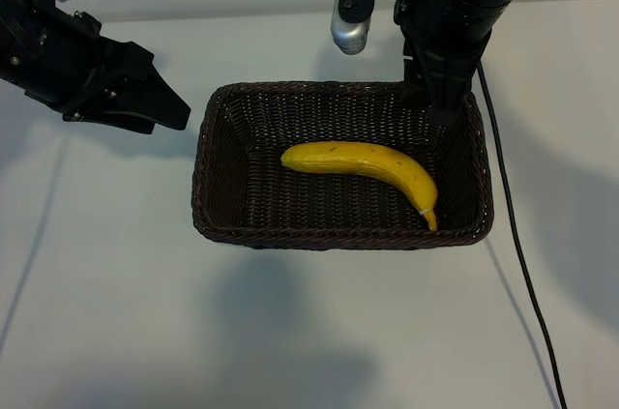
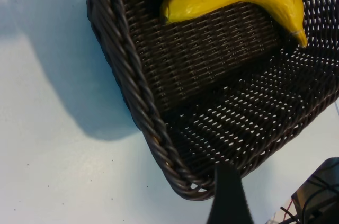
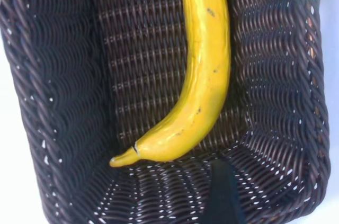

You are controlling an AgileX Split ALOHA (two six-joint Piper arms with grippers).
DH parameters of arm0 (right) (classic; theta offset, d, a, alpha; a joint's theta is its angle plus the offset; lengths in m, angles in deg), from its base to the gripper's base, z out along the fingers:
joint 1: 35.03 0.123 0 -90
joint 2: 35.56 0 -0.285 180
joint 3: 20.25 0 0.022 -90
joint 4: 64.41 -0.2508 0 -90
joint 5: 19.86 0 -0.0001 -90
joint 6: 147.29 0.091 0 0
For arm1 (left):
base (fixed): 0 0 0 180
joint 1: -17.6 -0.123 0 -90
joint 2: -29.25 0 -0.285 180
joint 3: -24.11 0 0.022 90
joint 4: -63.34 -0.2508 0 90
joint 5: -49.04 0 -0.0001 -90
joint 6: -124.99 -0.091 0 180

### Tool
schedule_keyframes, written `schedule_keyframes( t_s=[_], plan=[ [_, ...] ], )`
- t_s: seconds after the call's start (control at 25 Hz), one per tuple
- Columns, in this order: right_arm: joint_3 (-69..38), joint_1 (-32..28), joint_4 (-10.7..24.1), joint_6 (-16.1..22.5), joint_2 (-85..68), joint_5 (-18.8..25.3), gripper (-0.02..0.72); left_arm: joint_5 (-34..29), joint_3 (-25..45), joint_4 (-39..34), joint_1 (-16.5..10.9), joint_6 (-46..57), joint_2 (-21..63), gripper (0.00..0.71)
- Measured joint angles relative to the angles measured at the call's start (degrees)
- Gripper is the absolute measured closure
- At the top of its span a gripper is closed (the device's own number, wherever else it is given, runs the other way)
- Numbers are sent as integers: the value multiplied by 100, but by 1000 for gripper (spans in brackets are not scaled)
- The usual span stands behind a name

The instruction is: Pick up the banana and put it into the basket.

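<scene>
Banana: lies free on the basket floor, below and in front of the right gripper, touched by neither arm. Its curve runs from mid-floor towards the basket's right end; the stem tip rests close to the end wall.

Basket: dark wicker, standing on the white table between the two arms. Holds the banana only.

Right gripper: hangs over the basket's far right corner, pointing steeply down, fingers apart and holding nothing. One dark finger shows in its wrist view, above the basket's end and clear of the banana.

Left gripper: hovers beside the basket's left end, outside the rim, tilted down towards it. Fingers apart, nothing between them. One finger shows just over the rim at the basket's corner.
</scene>
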Motion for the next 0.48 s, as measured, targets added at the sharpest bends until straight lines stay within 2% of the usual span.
schedule_keyframes(
  t_s=[0.16, 0.36, 0.48],
  plan=[
    [0, -162, -161, 80, 0, 82, 166, 0, 0, 0, 0, 0, 0, 184],
    [0, -601, -757, 81, 0, 336, 177, 0, 0, 0, 0, 0, 0, 184],
    [0, -851, -988, 81, 0, 379, 197, 0, 0, 0, 0, 0, 0, 184]
  ],
)
